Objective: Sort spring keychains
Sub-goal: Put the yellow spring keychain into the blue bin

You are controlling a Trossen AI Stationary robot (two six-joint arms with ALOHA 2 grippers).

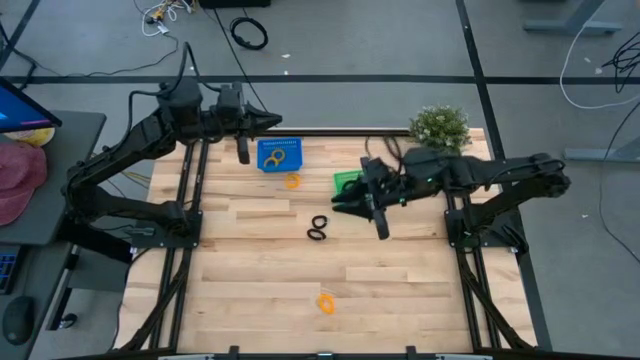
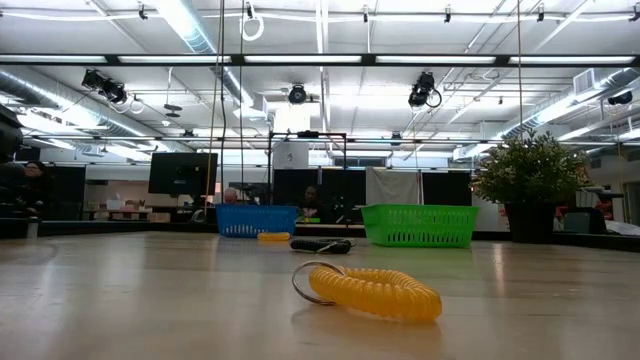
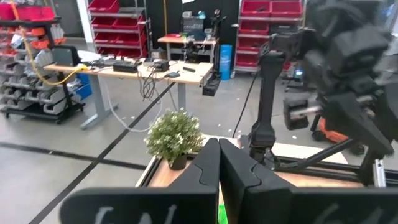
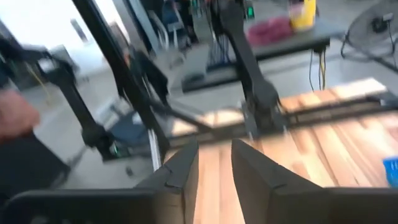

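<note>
While both arms are raised above the tabletop (image 1: pixel 250 290), one orange spring keychain (image 1: pixel 326 302) is seen lying near the front edge. Two black spring keychains (image 1: pixel 318 228) lie mid-table, with another orange one (image 1: pixel 292 181) beyond them, just in front of the blue basket (image 1: pixel 279 154). Yellow coils (image 1: pixel 277 156) are seen inside that basket. The right gripper (image 1: pixel 338 206) is held beside the green basket (image 1: pixel 345 181), fingers slightly parted, nothing visibly gripped. The left gripper (image 1: pixel 276 122), closed and empty, is held over the far edge.
</note>
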